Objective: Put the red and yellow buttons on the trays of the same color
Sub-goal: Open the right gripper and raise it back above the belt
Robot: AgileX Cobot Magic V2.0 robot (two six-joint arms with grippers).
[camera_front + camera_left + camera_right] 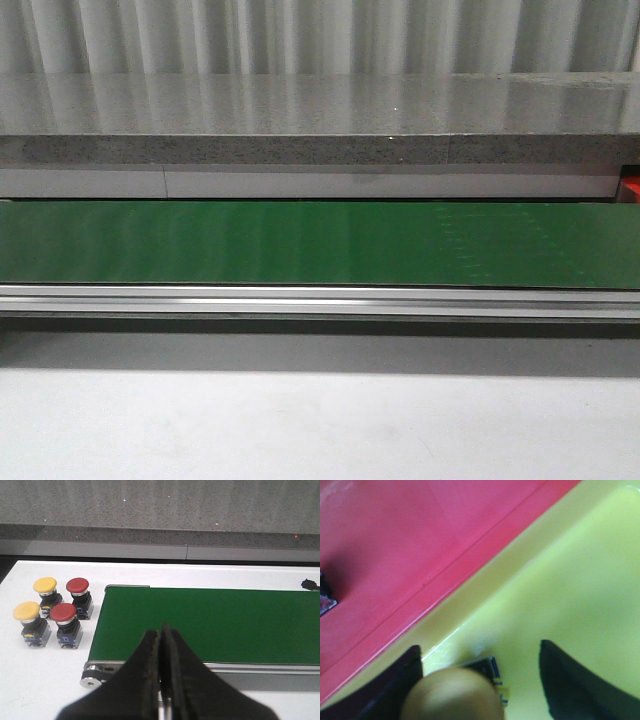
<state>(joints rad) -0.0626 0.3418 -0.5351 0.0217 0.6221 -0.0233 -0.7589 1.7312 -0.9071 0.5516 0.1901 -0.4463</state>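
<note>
Black fingers (150,680) of our left gripper (164,630) are pressed together with nothing between them, poised over the near edge of the green belt (210,625). Beside the belt's end, four buttons stand upright on the white table (40,680) in a tight cluster: two yellow buttons (44,585) (26,611) on the outer side and two red buttons (77,585) (63,612) nearer the belt.

Our right gripper (480,680) is spread wide inside the yellow tray (580,580). A yellow button (451,694) sits between its fingers (570,680), blurred by closeness; the fingers stand apart from it on both sides. This button rests on the yellow tray floor. The red tray (395,545) lies directly beside the yellow tray, rims touching. A dark object (325,597) shows at the edge of the red tray; we cannot tell what it is.

From the front, we see the belt (300,245) and its metal rail (300,300).
</note>
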